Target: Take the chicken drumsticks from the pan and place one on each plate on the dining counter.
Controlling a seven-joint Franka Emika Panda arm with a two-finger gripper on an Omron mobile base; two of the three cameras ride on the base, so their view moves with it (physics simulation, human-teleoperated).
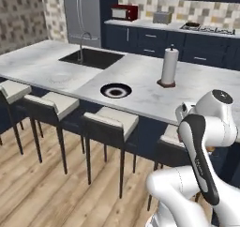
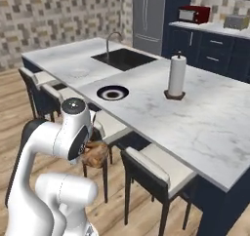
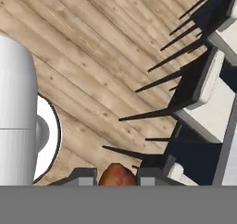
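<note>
My gripper (image 3: 118, 179) is shut on a glossy orange-brown chicken drumstick (image 3: 117, 174), which sits between the two dark fingertips. In the right base view the drumstick (image 2: 96, 153) hangs low beside the arm, above the wooden floor and in front of the stools. It is short of the dining counter (image 2: 205, 118). A dark plate with a pale inner ring (image 1: 115, 90) lies near the counter's front edge, right of the black sink (image 1: 91, 58). The pan (image 1: 192, 24) is a small dark shape on the far stove, too distant for detail.
A paper towel roll (image 1: 169, 66) stands upright on the counter, behind and right of the plate. White-cushioned stools (image 1: 111, 123) line the counter's near side, between me and the top. A red microwave (image 1: 124, 11) and toaster (image 1: 162, 17) sit on the back worktop.
</note>
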